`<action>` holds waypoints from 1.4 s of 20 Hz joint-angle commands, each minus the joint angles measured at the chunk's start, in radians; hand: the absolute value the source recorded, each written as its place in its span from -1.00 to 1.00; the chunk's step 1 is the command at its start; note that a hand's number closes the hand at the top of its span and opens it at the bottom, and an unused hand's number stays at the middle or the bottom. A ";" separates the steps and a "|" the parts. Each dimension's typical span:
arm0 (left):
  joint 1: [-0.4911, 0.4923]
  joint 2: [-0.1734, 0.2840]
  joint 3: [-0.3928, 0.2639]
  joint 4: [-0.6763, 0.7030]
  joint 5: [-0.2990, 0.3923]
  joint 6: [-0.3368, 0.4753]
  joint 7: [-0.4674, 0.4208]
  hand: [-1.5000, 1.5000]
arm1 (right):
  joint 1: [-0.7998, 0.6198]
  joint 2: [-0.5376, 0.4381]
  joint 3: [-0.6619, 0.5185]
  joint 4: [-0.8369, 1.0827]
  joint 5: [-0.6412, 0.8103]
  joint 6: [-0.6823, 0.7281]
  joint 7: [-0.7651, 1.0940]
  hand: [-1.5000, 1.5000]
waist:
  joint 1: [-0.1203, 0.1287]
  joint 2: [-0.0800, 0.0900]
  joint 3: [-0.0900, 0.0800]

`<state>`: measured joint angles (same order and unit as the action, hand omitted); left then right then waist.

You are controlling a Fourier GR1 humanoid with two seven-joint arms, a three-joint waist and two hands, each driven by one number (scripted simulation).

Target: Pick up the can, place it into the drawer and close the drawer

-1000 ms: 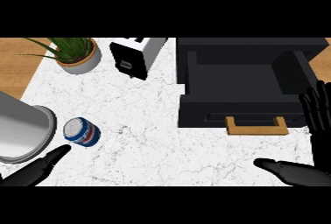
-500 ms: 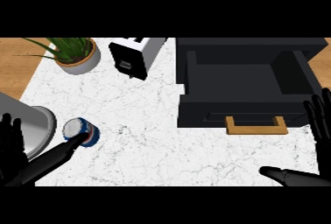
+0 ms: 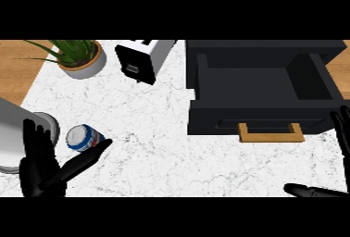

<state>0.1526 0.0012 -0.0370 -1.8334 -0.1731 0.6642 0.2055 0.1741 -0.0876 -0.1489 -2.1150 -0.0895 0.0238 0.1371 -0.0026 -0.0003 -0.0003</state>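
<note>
a: what changed just now on the counter?

b: my left hand (image 3: pixel 42 166) has come up into full view since half a second ago, when mostly its thumb showed. it stands spread, fingers straight, thumb angled out under the can (image 3: pixel 83 138). nothing is gripped yet.

a: and the can itself?

b: it sits at the counter's (image 3: pixel 150 139) left, just beside the grey pot (image 3: pixel 17 134), same spot as before, lying between my fingers and thumb. the thumb tip looks close to it, but i cannot tell whether it touches.

a: what does that mean for the job?

b: i judge we are at the very start: lining up the grasp. the drawer (image 3: pixel 263 88) is open at upper right, well apart from the can, its wooden handle (image 3: pixel 271 133) facing me. the carry, the drop and the close remain.

a: anything you cannot make out?

b: my right hand (image 3: pixel 340 127) is cut by the frame's right edge; only straight fingers show there and a dark tip low down, and i read it as open and moving away, right and down out of the frame. the pot is cropped at left. a plant (image 3: pixel 77 54) and a toaster (image 3: pixel 143 58) stand at the back, away from the work.
</note>
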 commanded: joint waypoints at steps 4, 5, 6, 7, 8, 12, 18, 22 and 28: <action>0.027 -0.001 0.014 0.202 0.157 0.038 -0.247 -1.00 | 0.002 -0.010 -0.038 -0.065 -0.017 0.002 0.067 -1.00 | 0.001 0.000 0.000; -0.020 -0.001 -0.034 0.232 0.139 0.112 -0.224 -1.00 | -0.085 -0.019 -0.045 0.052 0.010 -0.010 0.024 -1.00 | 0.003 0.001 0.000; 0.069 -0.001 -0.017 0.195 0.183 0.069 -0.293 -1.00 | -0.056 -0.033 -0.071 0.007 -0.023 0.010 0.044 -1.00 | 0.004 0.000 0.000; 0.021 -0.001 0.027 0.289 0.236 0.056 -0.337 -1.00 | -0.019 -0.036 -0.071 -0.086 -0.048 0.011 0.109 -1.00 | 0.000 0.000 -0.001; 0.004 -0.001 0.025 0.267 0.192 0.069 -0.303 -1.00 | -0.037 -0.036 -0.088 -0.005 -0.039 0.031 0.048 -1.00 | 0.002 0.000 0.000; -0.057 0.017 0.147 0.436 0.308 -0.015 -0.413 -1.00 | 0.010 -0.020 -0.071 -0.124 -0.044 0.025 0.109 -1.00 | -0.001 0.000 0.000; -0.041 -0.001 0.077 0.524 0.390 0.027 -0.541 -1.00 | 0.012 -0.008 -0.102 -0.135 -0.056 0.037 0.134 -1.00 | 0.000 0.000 0.000; -0.049 0.008 0.162 0.574 0.405 -0.062 -0.569 -1.00 | 0.029 -0.010 -0.128 -0.139 -0.078 0.077 0.103 -1.00 | 0.000 0.000 0.000; -0.163 -0.001 0.177 0.829 0.526 -0.050 -0.749 -1.00 | 0.041 0.019 -0.088 -0.206 -0.036 0.062 0.159 -1.00 | -0.003 0.000 0.000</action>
<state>0.0294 0.0012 0.1334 -1.1314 0.2843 0.6200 -0.4375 0.1746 -0.0945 -0.2646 -2.2358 -0.1408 0.0878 0.2548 -0.0030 -0.0001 -0.0002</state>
